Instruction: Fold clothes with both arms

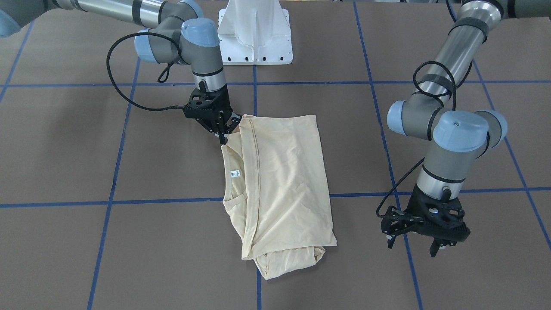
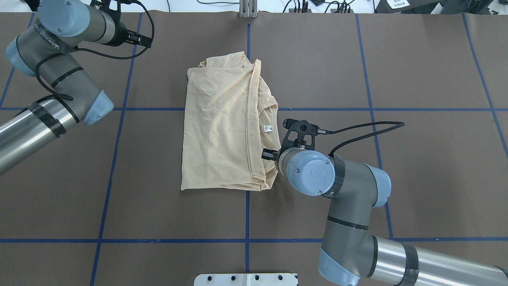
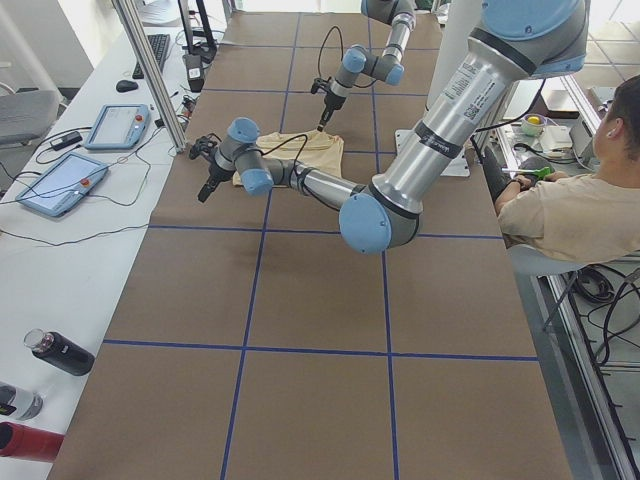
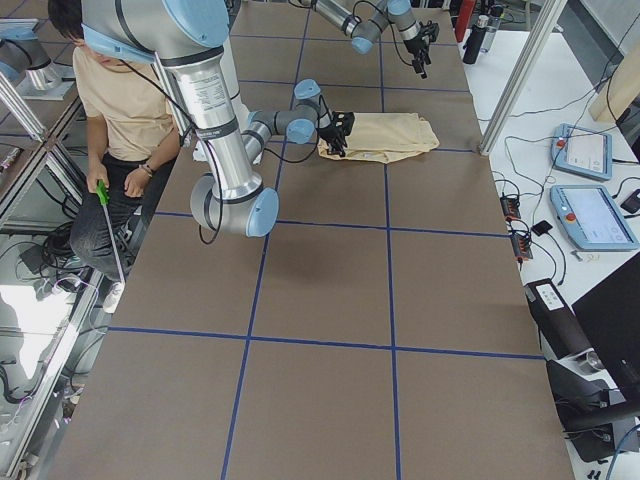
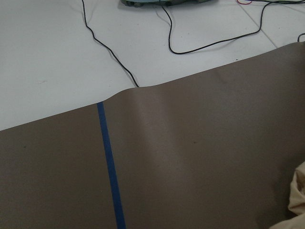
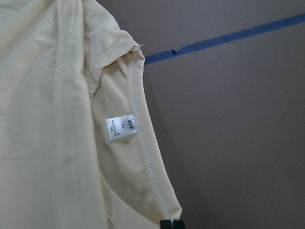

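My right pincer [image 1: 222, 137] clenched the T-shirt [image 1: 284, 181] at its neck edge; my left pincer [image 1: 412, 246] hung released over a blue tape line [image 1: 411, 275].

**Cream on brown, blue-lined**

Pale cream shirt [image 1: 284, 172], plain, with white label [image 1: 234, 174]. Brown table [image 1: 64, 150] gridded by blue tape [image 1: 150, 201]. Grey left arm [image 1: 456, 47] and right arm [image 1: 116, 10], light-blue joint caps; black left gripper [image 1: 412, 249] and right gripper [image 1: 223, 139]. White base [image 1: 256, 38].
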Robot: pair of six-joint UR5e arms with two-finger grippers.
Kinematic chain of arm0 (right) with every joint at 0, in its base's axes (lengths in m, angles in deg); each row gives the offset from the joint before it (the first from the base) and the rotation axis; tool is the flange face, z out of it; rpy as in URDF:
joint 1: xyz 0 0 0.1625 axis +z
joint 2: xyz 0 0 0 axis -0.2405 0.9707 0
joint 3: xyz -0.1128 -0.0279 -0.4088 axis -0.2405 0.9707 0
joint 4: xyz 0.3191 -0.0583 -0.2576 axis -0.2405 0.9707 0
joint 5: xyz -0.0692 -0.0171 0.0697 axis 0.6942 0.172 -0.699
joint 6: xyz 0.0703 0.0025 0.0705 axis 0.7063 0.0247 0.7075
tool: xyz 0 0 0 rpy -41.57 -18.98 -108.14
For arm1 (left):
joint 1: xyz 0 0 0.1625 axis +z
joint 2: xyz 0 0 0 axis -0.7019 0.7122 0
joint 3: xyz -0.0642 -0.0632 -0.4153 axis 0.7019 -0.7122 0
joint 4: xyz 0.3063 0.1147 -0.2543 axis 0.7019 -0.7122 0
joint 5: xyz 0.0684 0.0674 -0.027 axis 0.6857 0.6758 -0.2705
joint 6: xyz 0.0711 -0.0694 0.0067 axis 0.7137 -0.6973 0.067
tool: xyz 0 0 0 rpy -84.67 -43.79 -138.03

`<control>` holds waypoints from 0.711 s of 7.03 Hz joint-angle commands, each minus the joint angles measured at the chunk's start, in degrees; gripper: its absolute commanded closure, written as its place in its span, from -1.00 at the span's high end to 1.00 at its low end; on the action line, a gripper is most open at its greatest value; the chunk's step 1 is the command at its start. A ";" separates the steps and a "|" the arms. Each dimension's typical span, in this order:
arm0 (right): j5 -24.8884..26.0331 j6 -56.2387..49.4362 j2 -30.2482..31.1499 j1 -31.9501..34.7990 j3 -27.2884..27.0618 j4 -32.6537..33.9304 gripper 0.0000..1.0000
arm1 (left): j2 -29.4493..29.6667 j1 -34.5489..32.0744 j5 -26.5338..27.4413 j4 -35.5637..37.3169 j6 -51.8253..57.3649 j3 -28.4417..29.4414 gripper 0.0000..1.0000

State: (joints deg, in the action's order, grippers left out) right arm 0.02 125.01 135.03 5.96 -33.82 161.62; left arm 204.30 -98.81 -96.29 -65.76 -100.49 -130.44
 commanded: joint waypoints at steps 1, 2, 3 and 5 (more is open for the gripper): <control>0.73 -0.09 0.37 -1.59 -0.95 0.16 0.98 | -0.06 0.09 0.00 0.00 0.00 -0.03 1.00; 0.73 -3.23 -1.64 -1.42 -0.69 1.72 1.00 | -0.06 0.09 0.00 0.00 0.00 -0.03 1.00; 0.64 -6.22 -5.92 -1.33 -0.60 8.44 1.00 | 0.02 0.09 0.00 0.00 0.00 0.06 1.00; 0.47 -8.95 -10.79 -2.20 0.10 16.75 0.98 | -0.06 0.09 0.00 0.00 0.00 -0.03 1.00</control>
State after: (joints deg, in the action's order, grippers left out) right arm 0.55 118.35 126.73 4.36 -34.15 174.35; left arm 204.26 -98.73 -96.29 -65.77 -100.49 -130.45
